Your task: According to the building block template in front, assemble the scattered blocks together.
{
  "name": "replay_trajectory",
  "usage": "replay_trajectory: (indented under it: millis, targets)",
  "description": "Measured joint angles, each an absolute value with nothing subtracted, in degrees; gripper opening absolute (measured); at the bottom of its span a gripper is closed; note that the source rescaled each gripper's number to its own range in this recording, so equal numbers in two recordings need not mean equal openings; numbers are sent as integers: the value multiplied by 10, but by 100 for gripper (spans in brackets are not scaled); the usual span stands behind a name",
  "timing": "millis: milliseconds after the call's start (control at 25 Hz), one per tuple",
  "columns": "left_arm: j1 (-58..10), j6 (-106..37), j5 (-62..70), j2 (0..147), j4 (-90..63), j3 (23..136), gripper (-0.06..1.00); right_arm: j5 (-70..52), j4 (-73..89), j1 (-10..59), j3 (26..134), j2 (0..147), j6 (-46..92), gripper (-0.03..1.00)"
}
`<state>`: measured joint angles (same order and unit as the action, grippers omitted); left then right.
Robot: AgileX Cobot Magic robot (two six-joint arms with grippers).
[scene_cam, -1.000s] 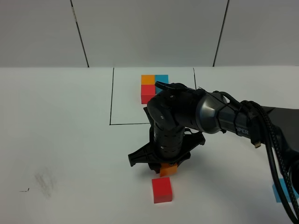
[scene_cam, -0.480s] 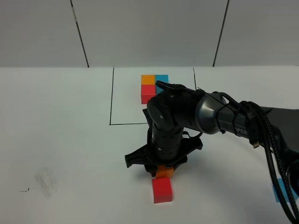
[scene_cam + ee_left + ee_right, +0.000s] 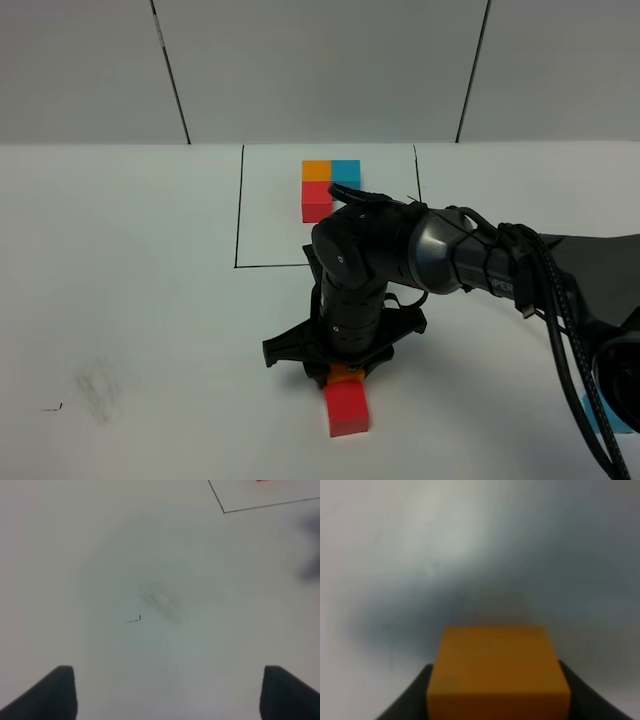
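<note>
The building block template (image 3: 270, 215) is a black-lined rectangle at the back holding an L of orange, blue and red cubes. Of the scattered blocks, the red cube (image 3: 346, 408) lies near the front edge. The orange cube (image 3: 349, 375) sits right behind it, against or just above its far side, with my right gripper (image 3: 343, 381) shut on it. The right wrist view shows that orange cube (image 3: 497, 672) filling the space between the dark fingers (image 3: 415, 700). A light blue cube (image 3: 606, 416) lies at the far right, partly behind a cable. My left gripper (image 3: 175, 695) hangs open over bare table.
The right arm and its cables (image 3: 560, 320) stretch from the right edge across the middle of the table. A grey smudge (image 3: 95, 390) and a small pen mark (image 3: 134, 620) lie on the white surface at the front left. A corner of the template line (image 3: 223, 511) shows in the left wrist view.
My right gripper has carried the orange cube toward the front and lower, bringing it up against the red cube. The left gripper has not moved.
</note>
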<state>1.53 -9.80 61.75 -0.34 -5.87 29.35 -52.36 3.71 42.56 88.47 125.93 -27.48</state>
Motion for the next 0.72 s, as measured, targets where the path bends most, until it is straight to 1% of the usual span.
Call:
replay_trajectory:
  millis: [720]
  targets:
    - [15,-98,617,-3,-24,294,99,-526,43,426,888,1267,-269,0]
